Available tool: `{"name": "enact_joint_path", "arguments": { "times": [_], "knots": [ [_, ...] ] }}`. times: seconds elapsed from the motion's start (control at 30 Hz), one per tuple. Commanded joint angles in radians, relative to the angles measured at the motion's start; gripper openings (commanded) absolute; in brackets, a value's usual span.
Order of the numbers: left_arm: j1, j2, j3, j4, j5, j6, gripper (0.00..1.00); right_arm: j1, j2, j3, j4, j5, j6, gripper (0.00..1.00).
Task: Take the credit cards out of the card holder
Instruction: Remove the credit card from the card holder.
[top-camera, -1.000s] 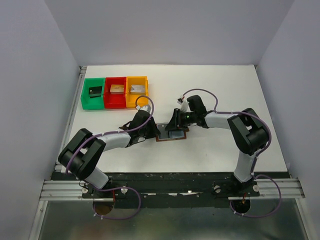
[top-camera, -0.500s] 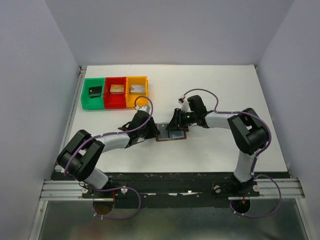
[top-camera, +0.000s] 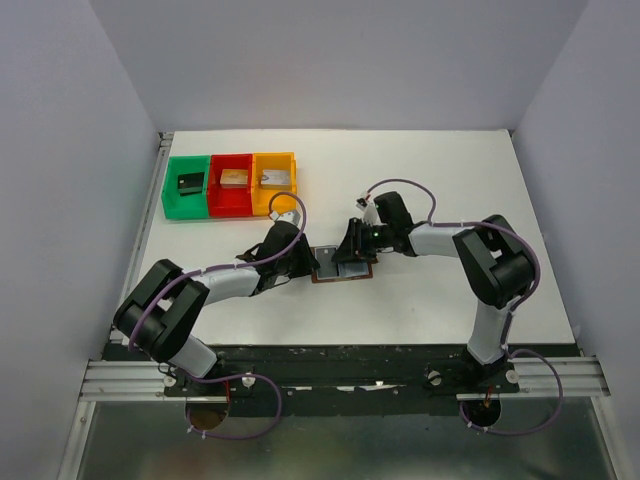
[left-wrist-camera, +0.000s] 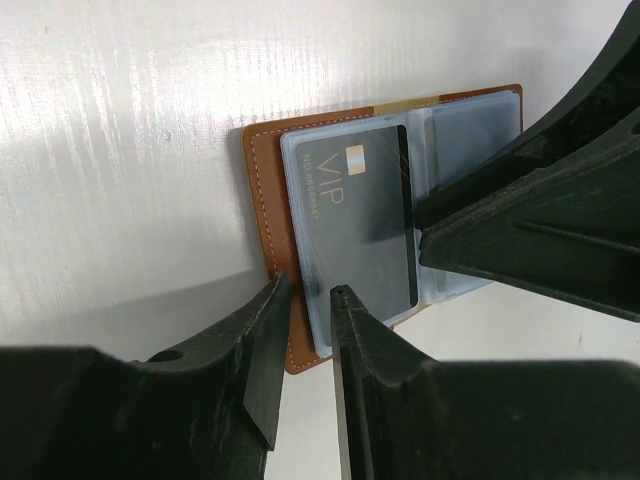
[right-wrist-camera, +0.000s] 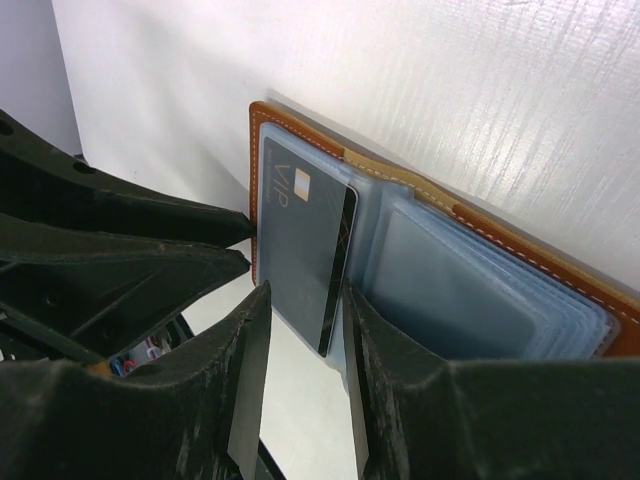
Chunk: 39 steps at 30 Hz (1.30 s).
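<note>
- So, the card holder (left-wrist-camera: 262, 200) lies open and flat on the white table (top-camera: 450, 170). It's brown leather with pale stitching round the rim, and glossy blue-grey plastic sleeves (right-wrist-camera: 470, 290) are fanned inside.
- At the holder's end by the left gripper (left-wrist-camera: 306, 292) sits a dark grey card (left-wrist-camera: 350, 220). It's thin and matte, with "VIP", a small gold chip and a black stripe down one long side.
- The left gripper's fingers stand a narrow gap apart at the holder's stitched rim, with nothing pinched that I can see.
- The right gripper (right-wrist-camera: 306, 290) reaches in from the holder's other side. Its fingers are apart and the card's near end shows in the gap (can't tell if they actually grip it).
- Versus a second ago, the left arm's elbow has drifted a touch further from the holder, which looks unmoved.
- Well away from the holder, far and left, the green bin (top-camera: 172, 200), red bin (top-camera: 230, 205) and orange bin (top-camera: 292, 185) stand in a touching row. Each has a chunky block in it.
- A tan strip (left-wrist-camera: 400, 103) runs along the holder's rim, and I can't tell if it's card or lining.
- In the left wrist view the right gripper's black fingers cover the holder's other end.
</note>
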Motion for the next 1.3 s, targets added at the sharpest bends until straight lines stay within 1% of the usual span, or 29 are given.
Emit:
{"name": "enact_joint_path", "arguments": {
  "times": [0.0, 0.43, 0.73, 0.8, 0.93, 1.0, 1.07, 1.27],
  "knots": [
    [0.003, 0.01, -0.005, -0.009, -0.022, 0.006, 0.39, 0.005, 0.031, -0.008, -0.016, -0.002, -0.017, 0.43],
    [0.001, 0.039, 0.008, -0.015, -0.016, 0.004, 0.38, 0.003, 0.052, -0.01, 0.032, -0.06, 0.013, 0.41],
    [0.001, 0.032, 0.004, -0.018, -0.019, 0.003, 0.38, 0.005, 0.065, -0.014, 0.033, -0.057, 0.014, 0.41],
    [0.001, 0.018, 0.001, -0.025, -0.029, 0.002, 0.38, 0.005, 0.063, -0.019, 0.037, -0.057, 0.017, 0.39],
    [0.003, 0.018, 0.001, -0.032, -0.03, 0.01, 0.35, 0.005, 0.063, -0.031, 0.102, -0.085, 0.05, 0.34],
    [0.003, 0.029, 0.005, -0.031, -0.028, 0.009, 0.33, 0.005, 0.066, -0.031, 0.122, -0.1, 0.061, 0.34],
    [0.001, 0.033, 0.001, -0.025, -0.03, 0.007, 0.32, 0.005, 0.068, -0.031, 0.13, -0.111, 0.067, 0.34],
    [0.001, 0.035, 0.002, -0.029, -0.03, 0.004, 0.33, 0.005, 0.071, -0.043, 0.15, -0.122, 0.072, 0.35]
  ]
}}
